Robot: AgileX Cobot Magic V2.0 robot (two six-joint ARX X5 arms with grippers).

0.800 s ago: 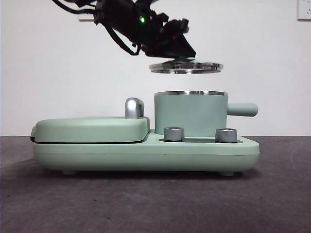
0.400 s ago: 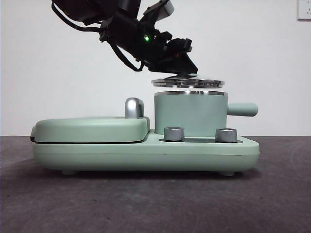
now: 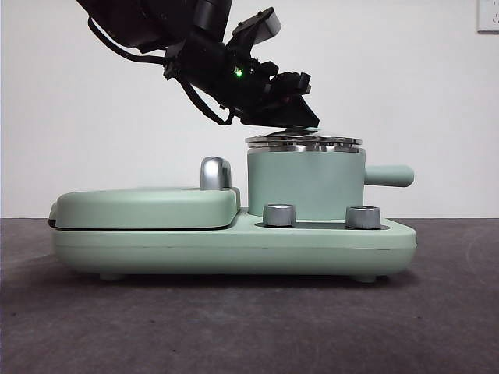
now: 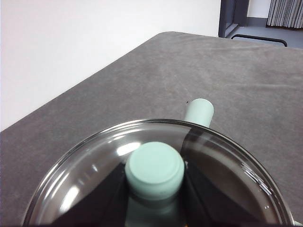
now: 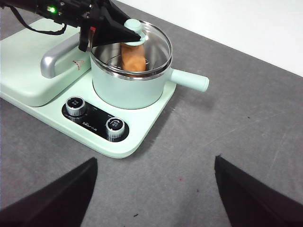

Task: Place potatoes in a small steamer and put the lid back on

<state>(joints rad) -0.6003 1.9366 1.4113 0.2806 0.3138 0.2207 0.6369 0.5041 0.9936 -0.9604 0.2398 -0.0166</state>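
Lid [image 3: 304,142]: glass, steel rim, green knob [image 4: 154,169]. Sits level on pot [image 3: 306,183] rim, edges aligned all round as far as front view shows; whether fully seated, can't tell.

Potato [image 5: 133,56]: inside pot, seen thru glass, long axis roughly upright/leaning.

Left gripper [image 3: 300,121]: directly above lid ctr, jaws clamped either side of knob, arm slanting in from upper left.

Right gripper [image 5: 154,187]: well apart, above bare table, jaws spread wide, holding nothing.

Key relation: knob betw. left jaws, lid axis on pot axis. Judged next: let go of knob, lift straight up so lid isn't dragged off.

Pot handle [image 3: 388,175]: points away from the griddle [image 3: 144,206].
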